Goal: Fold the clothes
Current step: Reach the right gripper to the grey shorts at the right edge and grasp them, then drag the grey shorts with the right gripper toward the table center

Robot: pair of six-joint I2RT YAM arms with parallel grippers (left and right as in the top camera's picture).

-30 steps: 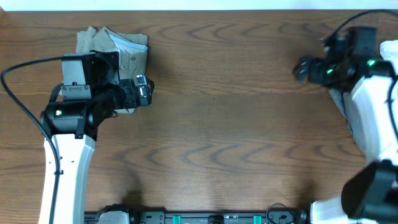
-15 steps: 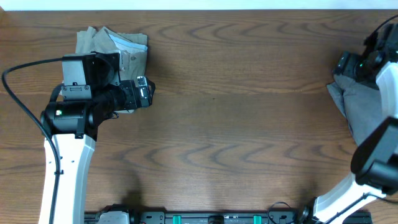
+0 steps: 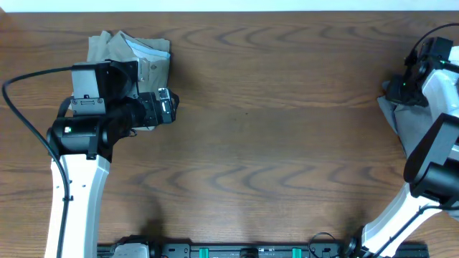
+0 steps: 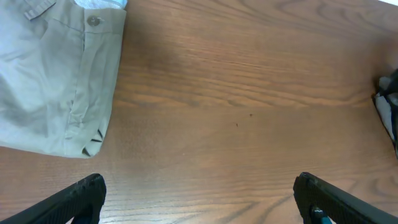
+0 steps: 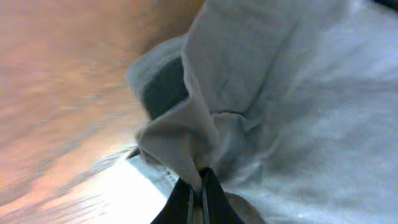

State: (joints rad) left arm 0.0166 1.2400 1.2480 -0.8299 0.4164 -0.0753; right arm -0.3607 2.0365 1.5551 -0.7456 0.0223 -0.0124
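A folded olive-khaki pair of shorts lies at the table's far left, its waistband button showing in the left wrist view. My left gripper hovers beside its right edge, open, with only bare wood between the fingers. A crumpled mid-grey pair lies at the far right edge. My right gripper sits at that pair's upper left corner. In the right wrist view the gripper is shut on a raised fold of the grey shorts.
The wooden table stretches between the two pairs. A black cable loops out from the left arm. The arms' bases and dark hardware line the front edge. The right arm's white links cover part of the grey pair.
The right arm moved rightward and down onto the grey shorts, and its gripper went from open to shut on a fold. The left arm stayed still.
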